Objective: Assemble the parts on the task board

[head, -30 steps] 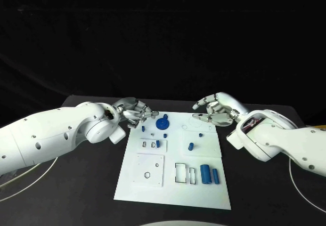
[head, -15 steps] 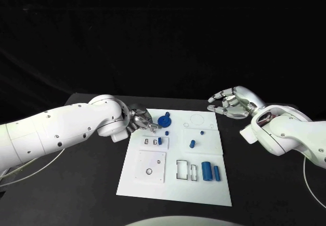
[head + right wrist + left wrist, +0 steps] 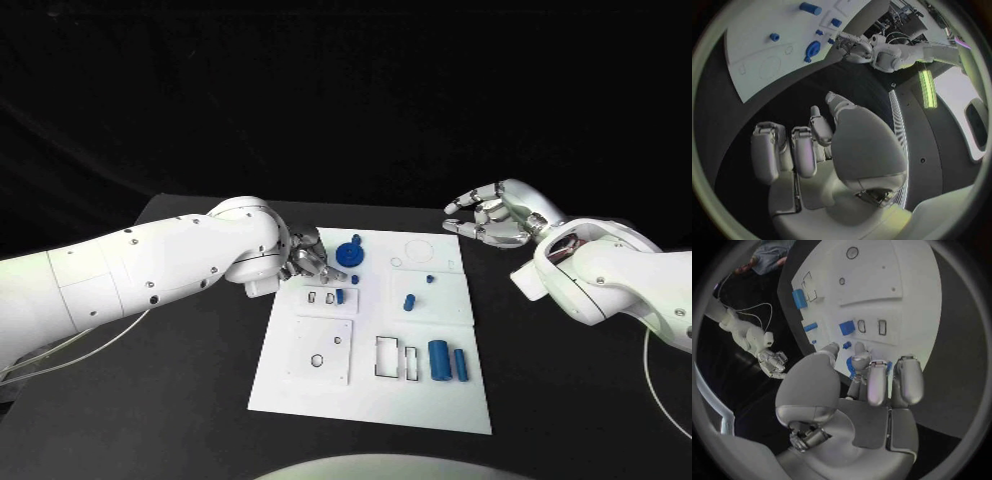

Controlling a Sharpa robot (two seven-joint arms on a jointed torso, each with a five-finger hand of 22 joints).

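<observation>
The white task board [image 3: 325, 375] lies in the middle of the black table. A round blue part [image 3: 349, 257] stands near its far left corner. My left hand [image 3: 304, 256] hovers at the board's left edge with its fingertips [image 3: 859, 349] right by that part [image 3: 851, 371]; I cannot tell whether they touch it. Nothing is in that hand. Two blue cylinders [image 3: 438, 361] lie side by side near the board's right edge. Small blue parts [image 3: 408, 302] sit mid-board. My right hand [image 3: 492, 214] hangs off the board's far right corner, its fingers [image 3: 803, 150] loosely bent and holding nothing.
Bare black table lies to both sides of the board. Cables [image 3: 656, 400] loop on the table at the right and left. The board [image 3: 879, 285] has several outlined recesses, among them a rectangular one [image 3: 392, 361] beside the cylinders.
My right hand has pulled back from over the board's far right corner to beside it. My left hand has shifted in toward the round blue part. The camera has shifted a little.
</observation>
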